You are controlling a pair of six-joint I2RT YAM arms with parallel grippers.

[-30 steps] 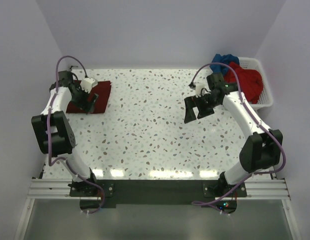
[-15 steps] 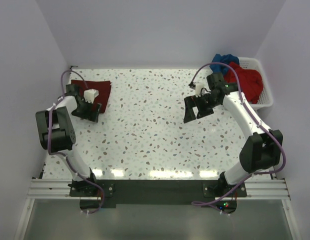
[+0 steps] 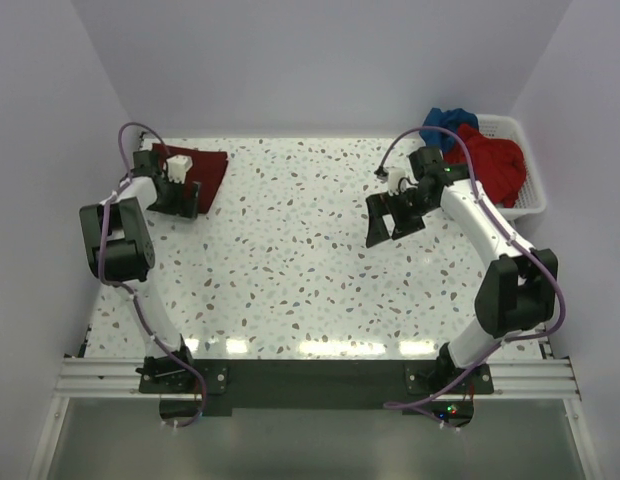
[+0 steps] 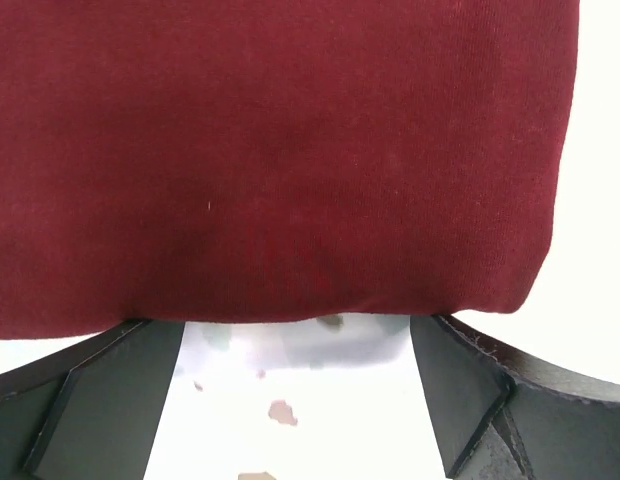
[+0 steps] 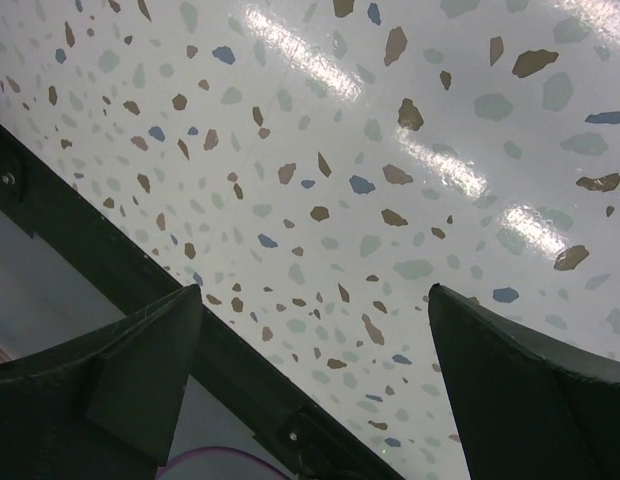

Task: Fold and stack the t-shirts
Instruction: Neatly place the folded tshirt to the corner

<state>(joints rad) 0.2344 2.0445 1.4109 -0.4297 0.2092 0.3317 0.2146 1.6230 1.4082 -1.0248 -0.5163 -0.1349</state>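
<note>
Shifted since a second ago: the left arm, folded farther back along the left side of the desk (image 3: 290,270), and the dark maroon t-shirt (image 3: 205,170), lying slightly farther back and to the right. Barely changed: the right arm.

Nearest, at the desk's front edge: both arm bases, bolted to a dark rail (image 3: 310,380).

Farther in, right of centre: the right tool (image 3: 393,222), hovering over bare speckled surface, well apart from any cloth. Stands wide, with nothing between the fingers (image 5: 110,390). In the right wrist view, only speckled desk (image 5: 340,150) and a dark strip along its edge beyond them.

Farther back on the left: the left tool (image 3: 178,203), at the near edge of the maroon shirt. Likewise spread wide, holding nothing. In the left wrist view, maroon cloth (image 4: 290,150) across the whole upper frame, its rounded folded edge right at the fingertips (image 4: 480,390), with a strip of desk showing in the gap below. Touching or just short of it: cannot tell. Folded flat, that shirt, in the far left corner.

Farthest, at the far right corner: a white slatted basket (image 3: 530,195), with the brighter red t-shirt (image 3: 495,165) heaped inside and spilling over its left rim, and the blue t-shirt (image 3: 445,120) bunched at its far left end.
</note>
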